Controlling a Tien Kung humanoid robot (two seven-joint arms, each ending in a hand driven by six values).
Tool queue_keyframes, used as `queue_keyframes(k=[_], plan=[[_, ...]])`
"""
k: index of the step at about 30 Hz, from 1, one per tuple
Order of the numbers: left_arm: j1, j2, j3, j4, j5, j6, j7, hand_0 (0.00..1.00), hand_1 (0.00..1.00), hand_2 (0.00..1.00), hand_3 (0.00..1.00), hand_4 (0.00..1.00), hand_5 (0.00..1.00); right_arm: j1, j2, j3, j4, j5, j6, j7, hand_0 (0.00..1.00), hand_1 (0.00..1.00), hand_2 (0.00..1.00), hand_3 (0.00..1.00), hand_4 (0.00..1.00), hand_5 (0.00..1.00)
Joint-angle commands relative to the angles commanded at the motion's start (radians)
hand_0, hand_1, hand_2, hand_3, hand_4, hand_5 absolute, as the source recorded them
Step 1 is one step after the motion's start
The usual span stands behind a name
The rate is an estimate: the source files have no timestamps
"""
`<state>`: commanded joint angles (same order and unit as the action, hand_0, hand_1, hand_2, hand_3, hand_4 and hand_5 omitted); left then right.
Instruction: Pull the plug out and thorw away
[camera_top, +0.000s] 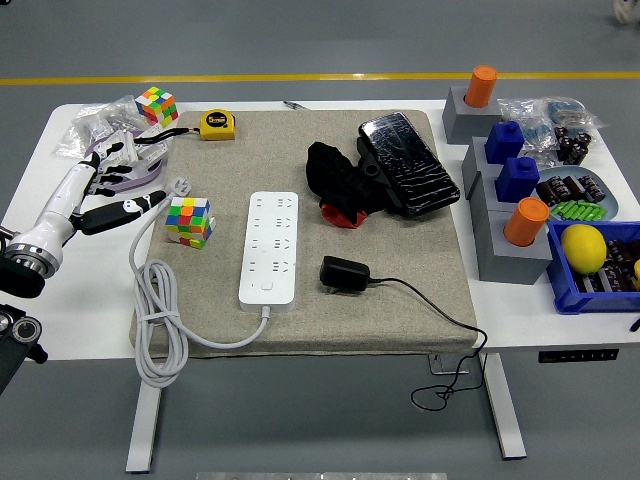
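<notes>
A white power strip lies lengthwise on the grey mat, with its white cord looping off to the left. A black plug adapter rests on the mat just right of the strip, out of its sockets, and its thin black cable trails over the table's front edge. My left hand hovers over the table's left side with fingers spread and nothing in them, well left of the strip. The right arm does not show.
Two colourful cubes, a yellow tape measure, plastic bags, a black cloth and a black wrapped slab lie around. Grey blocks with orange and blue pegs and a blue bin crowd the right.
</notes>
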<state>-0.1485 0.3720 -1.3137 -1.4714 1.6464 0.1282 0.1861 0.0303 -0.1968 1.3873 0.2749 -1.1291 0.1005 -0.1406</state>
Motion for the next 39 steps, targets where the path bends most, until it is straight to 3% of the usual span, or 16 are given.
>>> queue_keyframes(k=[39], plan=[[0.007,-0.007,-0.009,-0.004,-0.018,-0.006,0.001,0.645,0.774,0.787,0.938,0.957,0.508,-0.002,0.003,0.016,-0.001,-0.005,0.000,0.001,0.621,0.669,0.692,0.623,0.965,0.422]])
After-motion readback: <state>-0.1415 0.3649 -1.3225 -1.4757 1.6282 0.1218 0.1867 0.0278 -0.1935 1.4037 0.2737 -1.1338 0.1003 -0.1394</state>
